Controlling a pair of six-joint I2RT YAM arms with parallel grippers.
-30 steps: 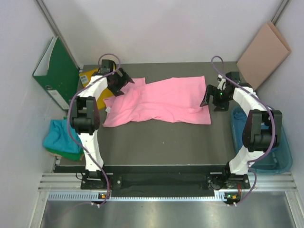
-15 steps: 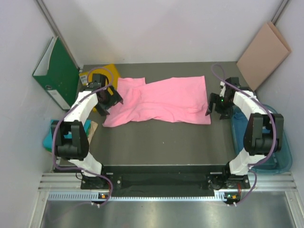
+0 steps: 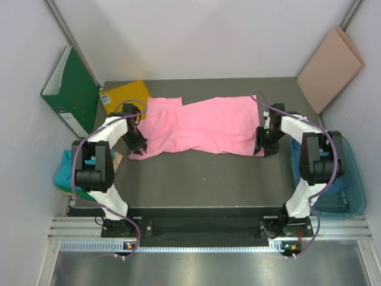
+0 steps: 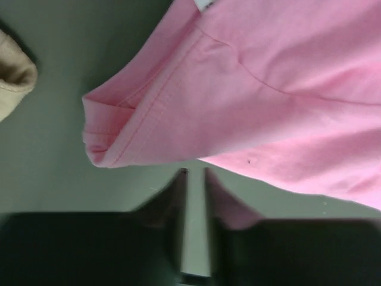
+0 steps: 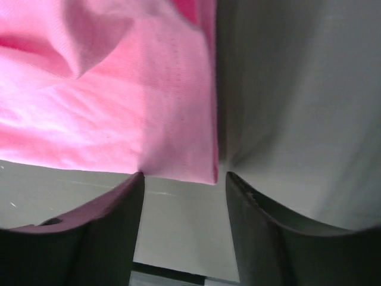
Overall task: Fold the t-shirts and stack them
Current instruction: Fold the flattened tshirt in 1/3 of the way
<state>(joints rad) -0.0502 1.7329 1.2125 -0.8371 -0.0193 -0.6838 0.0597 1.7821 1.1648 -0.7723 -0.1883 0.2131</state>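
Small white label (image 3: 106, 97) on the left corner of the yellow sheet (image 3: 130, 93); print too small to read. Sliver of white tag (image 4: 205, 3) at the top edge of the left wrist view, on the pink t-shirt (image 3: 202, 126); no lettering made out.

Left gripper (image 3: 137, 146) down at the shirt's near left corner; jaws nearly together, only a thin slot between the fingers (image 4: 169, 199), bare bench (image 3: 202, 179) visible through the slot; nothing pinched; stitched hem just beyond the tips, contact impossible to tell. Right gripper (image 3: 262, 145) down at the shirt's near right corner; jaws well apart, the corner of the cloth lying in the gap between the tips, its edge reaching right up to them but not clamped; touching or not, cannot tell.

Bright pink, plain, soft; spread wide across the far half of the bench, between the two grippers; creased and rumpled, a short sleeve poking out at the far left next to the yellow sheet; near left corner doubled over, double row of stitching along the hem. On the bench's left edge, a heap of teal cloth (image 3: 68, 174); beside it a scrap of beige cloth (image 3: 116, 159), near the left gripper. Green binder (image 3: 71, 89) upright against the left wall.
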